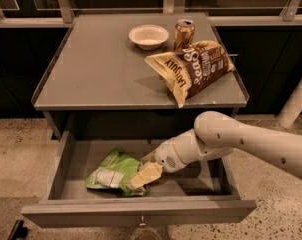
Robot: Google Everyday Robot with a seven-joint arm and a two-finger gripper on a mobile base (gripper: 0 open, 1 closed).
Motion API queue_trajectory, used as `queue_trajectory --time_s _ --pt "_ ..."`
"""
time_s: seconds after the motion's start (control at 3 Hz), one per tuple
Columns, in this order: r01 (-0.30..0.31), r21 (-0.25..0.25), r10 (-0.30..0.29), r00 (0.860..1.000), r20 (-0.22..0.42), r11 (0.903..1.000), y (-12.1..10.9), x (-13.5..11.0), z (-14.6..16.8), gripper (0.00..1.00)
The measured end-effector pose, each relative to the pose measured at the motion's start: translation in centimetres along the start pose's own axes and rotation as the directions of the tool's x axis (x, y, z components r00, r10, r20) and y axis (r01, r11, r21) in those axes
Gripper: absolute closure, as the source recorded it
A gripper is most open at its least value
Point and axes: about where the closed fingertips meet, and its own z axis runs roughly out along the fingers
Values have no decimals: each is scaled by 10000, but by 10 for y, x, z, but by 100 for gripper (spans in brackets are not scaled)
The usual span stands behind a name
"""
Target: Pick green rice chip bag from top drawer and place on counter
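Observation:
The green rice chip bag (pixel 112 172) lies flat in the open top drawer (pixel 141 211), left of its middle, white label patch up. My gripper (pixel 142 178) reaches down into the drawer from the right on a white arm (pixel 251 143) and sits on the bag's right edge, touching it. The grey counter (pixel 96 69) is above the drawer.
On the counter stand a white bowl (pixel 148 36), a brown can (pixel 184 33) and a large brown-and-cream chip bag (pixel 191 69) at the right. The counter's left half is bare. The drawer's knob (pixel 141 223) faces front. A speckled floor surrounds the cabinet.

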Motion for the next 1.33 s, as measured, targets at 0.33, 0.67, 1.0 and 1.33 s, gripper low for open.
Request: queue_trajectory --time_s 0.33,0.67,1.0,1.33 --pt "0 0 0 10000 0 10000 0 0 0 66" --pt "0 -1 0 10000 0 10000 0 0 0 89" --pt "0 -1 0 10000 0 10000 0 0 0 100" --pt "1 -4 -1 10000 -2 10000 0 0 0 100"
